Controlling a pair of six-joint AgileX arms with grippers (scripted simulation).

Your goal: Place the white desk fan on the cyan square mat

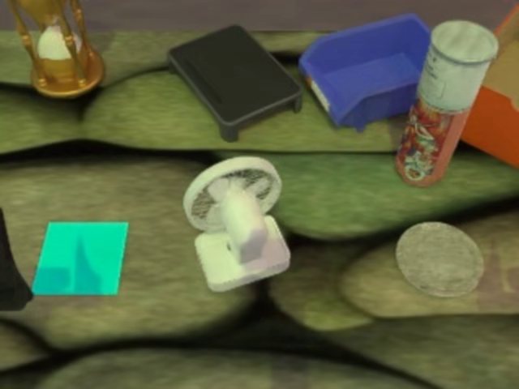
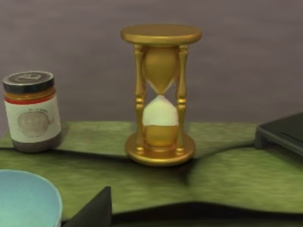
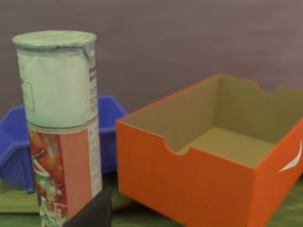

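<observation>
So the white desk fan [image 1: 236, 224] stands mid-table, well right of the cyan square mat [image 1: 82, 258]. Left gripper [image 1: 10, 267] sits just left of the mat, can't tell its fingers; right gripper's out of shot.

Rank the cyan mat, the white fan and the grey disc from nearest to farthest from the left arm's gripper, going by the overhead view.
From the left gripper at the table's left edge:
1. cyan square mat, just beside it, left side.
2. white desk fan, centre.
3. grey round disc, far right.
</observation>
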